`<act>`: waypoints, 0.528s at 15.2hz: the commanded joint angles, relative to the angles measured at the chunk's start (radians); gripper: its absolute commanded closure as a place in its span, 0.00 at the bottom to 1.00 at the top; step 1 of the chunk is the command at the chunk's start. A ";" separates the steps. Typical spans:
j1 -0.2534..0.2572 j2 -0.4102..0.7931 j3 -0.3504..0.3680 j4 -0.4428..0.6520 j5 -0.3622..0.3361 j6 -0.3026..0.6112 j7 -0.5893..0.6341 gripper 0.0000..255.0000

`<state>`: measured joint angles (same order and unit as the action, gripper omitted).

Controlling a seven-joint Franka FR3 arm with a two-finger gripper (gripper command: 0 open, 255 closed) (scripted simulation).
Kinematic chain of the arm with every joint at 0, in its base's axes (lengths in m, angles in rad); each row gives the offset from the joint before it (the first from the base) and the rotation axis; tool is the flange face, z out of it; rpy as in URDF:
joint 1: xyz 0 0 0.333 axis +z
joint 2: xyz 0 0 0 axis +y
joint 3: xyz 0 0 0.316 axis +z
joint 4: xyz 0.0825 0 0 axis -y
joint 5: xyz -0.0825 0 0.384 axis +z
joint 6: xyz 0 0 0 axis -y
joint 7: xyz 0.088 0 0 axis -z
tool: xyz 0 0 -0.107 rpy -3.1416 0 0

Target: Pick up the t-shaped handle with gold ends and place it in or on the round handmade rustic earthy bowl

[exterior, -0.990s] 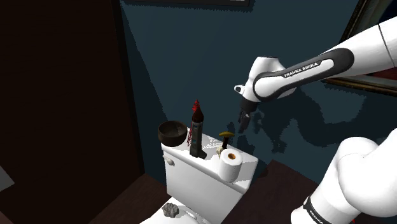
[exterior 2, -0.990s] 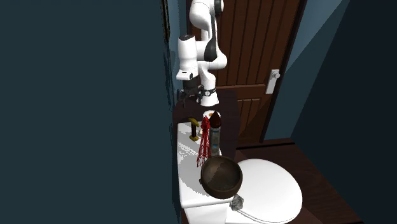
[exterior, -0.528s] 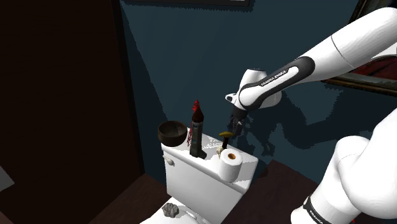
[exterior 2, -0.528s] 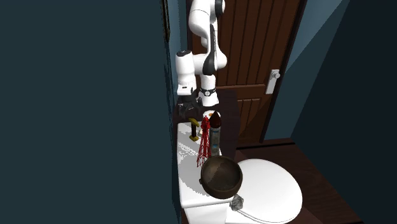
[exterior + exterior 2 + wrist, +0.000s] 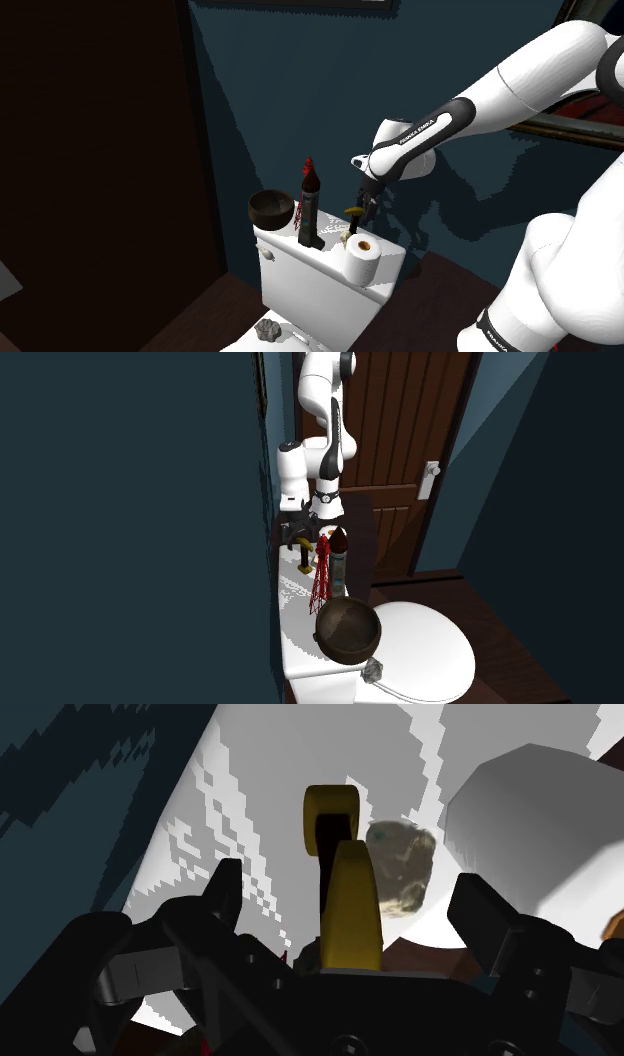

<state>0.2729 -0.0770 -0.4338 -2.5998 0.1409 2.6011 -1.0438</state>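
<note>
The T-shaped handle point(image 5: 351, 900), dark with gold ends, stands upright on the white toilet tank lid point(image 5: 296, 250). My gripper point(image 5: 348, 882) is open right over it, one black finger on each side and neither touching it. From the shoulder view the gripper point(image 5: 368, 206) hangs just above the handle's gold top point(image 5: 354, 212). The second exterior view has the gripper point(image 5: 303, 536) over the handle point(image 5: 305, 560) near the wall. The round dark brown bowl point(image 5: 270, 208) sits at the lid's far end, nearest the second exterior camera point(image 5: 347, 630).
Between handle and bowl stand a dark bottle point(image 5: 310, 212) and a red wiry piece point(image 5: 321, 580). A white paper roll point(image 5: 362, 258) sits beside the handle, with a grey lump point(image 5: 400, 869) close by. The blue wall runs behind the tank. A toilet seat point(image 5: 430, 648) lies below.
The arm has swung down toward the shoulder view's left, bringing the open gripper from well above the tank to straddle the handle. Nothing on the lid has moved.
</note>
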 commanded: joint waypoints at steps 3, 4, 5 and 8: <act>0.000 0.001 0.000 0.000 0.001 0.001 -0.001 0.00; 0.000 0.001 0.000 0.000 0.001 0.001 -0.001 0.00; 0.000 0.001 0.000 0.000 0.001 0.001 -0.001 1.00; 0.000 0.001 0.000 0.000 0.001 0.001 -0.001 1.00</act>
<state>0.2731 -0.0760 -0.4339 -2.5998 0.1421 2.6023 -1.0447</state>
